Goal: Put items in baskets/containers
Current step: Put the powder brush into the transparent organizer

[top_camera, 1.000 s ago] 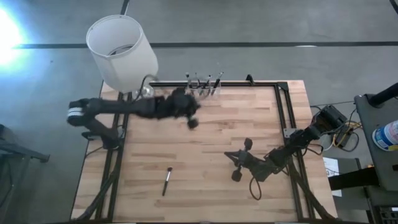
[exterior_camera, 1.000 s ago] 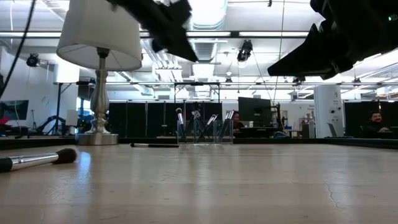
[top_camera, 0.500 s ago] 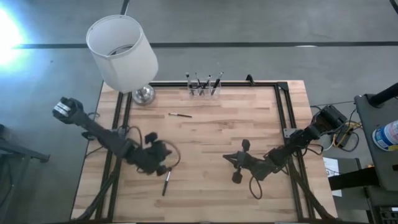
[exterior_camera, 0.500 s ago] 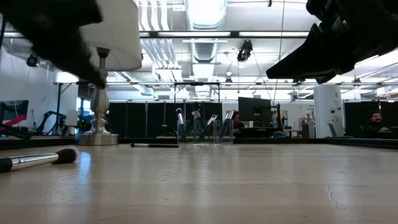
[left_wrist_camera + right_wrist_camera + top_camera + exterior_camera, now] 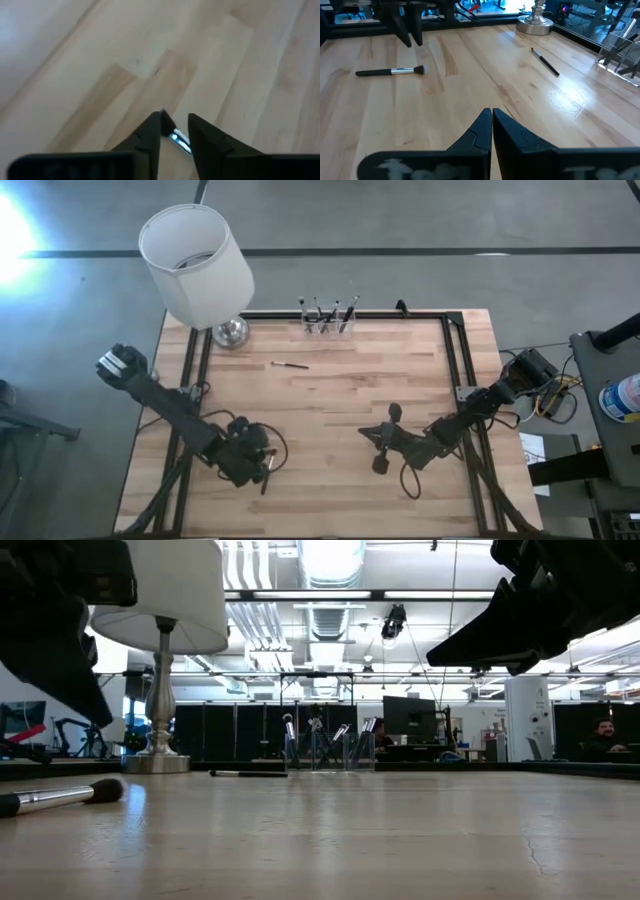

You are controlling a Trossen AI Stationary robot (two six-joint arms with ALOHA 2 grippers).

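A makeup brush with a dark handle, silver ferrule and dark bristles (image 5: 392,71) lies flat on the wood near the table's near left (image 5: 60,798). My left gripper (image 5: 175,122) hangs open just above it, pointing steeply down, and the ferrule (image 5: 178,140) shows in the gap between the fingers. A thin dark brush (image 5: 290,365) lies flat farther back. The clear holder (image 5: 328,321) at the far edge has a few brushes standing in it. My right gripper (image 5: 491,120) is shut on nothing, low over the table's right middle (image 5: 385,445).
A lamp with a white shade (image 5: 195,260) stands on its silver base (image 5: 232,332) at the far left corner. Black frame rails (image 5: 455,355) run along the table's sides and far edge. Bare wood lies between the two arms.
My left arm has swung from the far edge beside the holder toward the table's near left and come down, its wrist rolling. Its gripper now hangs over the brush lying there. Neither brush on the table has moved.
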